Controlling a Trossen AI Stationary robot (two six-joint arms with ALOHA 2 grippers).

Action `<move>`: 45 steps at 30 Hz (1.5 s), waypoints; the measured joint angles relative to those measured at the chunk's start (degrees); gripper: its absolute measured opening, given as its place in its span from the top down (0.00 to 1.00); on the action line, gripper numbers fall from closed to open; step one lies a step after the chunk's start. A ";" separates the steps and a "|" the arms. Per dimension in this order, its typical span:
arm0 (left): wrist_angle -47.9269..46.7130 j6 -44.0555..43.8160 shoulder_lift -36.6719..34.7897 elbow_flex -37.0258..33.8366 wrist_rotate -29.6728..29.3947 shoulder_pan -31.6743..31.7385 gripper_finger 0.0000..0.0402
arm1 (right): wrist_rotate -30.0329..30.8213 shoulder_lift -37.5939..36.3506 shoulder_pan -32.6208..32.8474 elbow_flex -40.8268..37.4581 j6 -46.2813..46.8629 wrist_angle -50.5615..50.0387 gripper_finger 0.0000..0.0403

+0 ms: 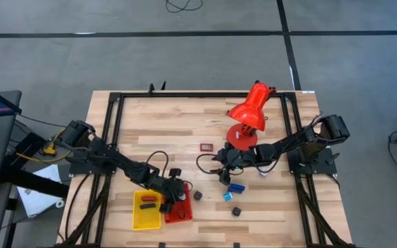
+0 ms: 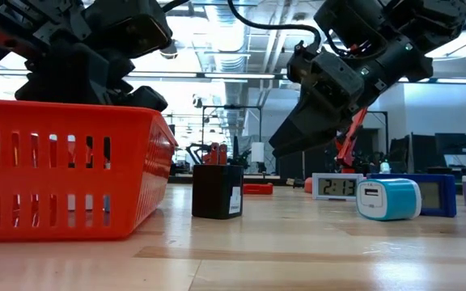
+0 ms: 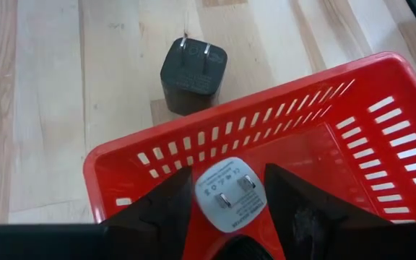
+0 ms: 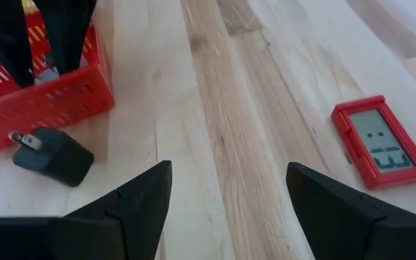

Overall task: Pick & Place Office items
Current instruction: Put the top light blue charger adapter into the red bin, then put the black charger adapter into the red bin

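Observation:
My left gripper [image 3: 230,209] hangs over the far end of the red tray [image 3: 381,137], shut on a white-grey plug charger [image 3: 229,189]. In the high view it is at the tray [image 1: 178,198]. A black plug charger [image 3: 191,76] lies on the table just outside the tray wall. My right gripper [image 4: 226,209] is open above bare wood [image 1: 223,173], right of the tray, with nothing between its fingers. A red digital clock [image 4: 383,141] lies flat farther off. Blue pieces [image 1: 236,187] and a small black piece [image 1: 236,211] lie near it. My left gripper pinches the white-grey charger by its two opposite sides [image 3: 201,198] between its two fingers [image 3: 166,206], coming from above and pointing down. The pronged face points up toward the wrist. The charger sits inside the red tray; whether it rests on the floor I cannot tell.
A yellow tray [image 1: 147,215] holding a black and a red piece sits left of the red tray. The large red desk lamp [image 1: 250,114] stands behind my right arm. A white clock [image 2: 338,186] and a blue-white charger [image 2: 387,199] stand on the wood.

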 joint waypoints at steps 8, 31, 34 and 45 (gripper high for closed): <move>-1.13 0.24 -6.92 0.00 0.01 -0.04 0.58 | -0.17 0.00 1.58 0.09 -3.71 8.91 0.34; 4.79 3.52 -9.21 0.00 -5.21 0.53 0.24 | 0.02 -0.02 11.37 0.09 -0.05 15.82 0.34; 4.81 3.51 -9.21 0.00 -5.27 0.55 0.22 | 0.12 1.14 12.14 0.09 -0.04 17.77 0.34; 6.05 3.34 -9.23 0.00 -5.43 0.55 0.22 | 4.67 11.20 14.30 1.58 3.37 25.03 0.34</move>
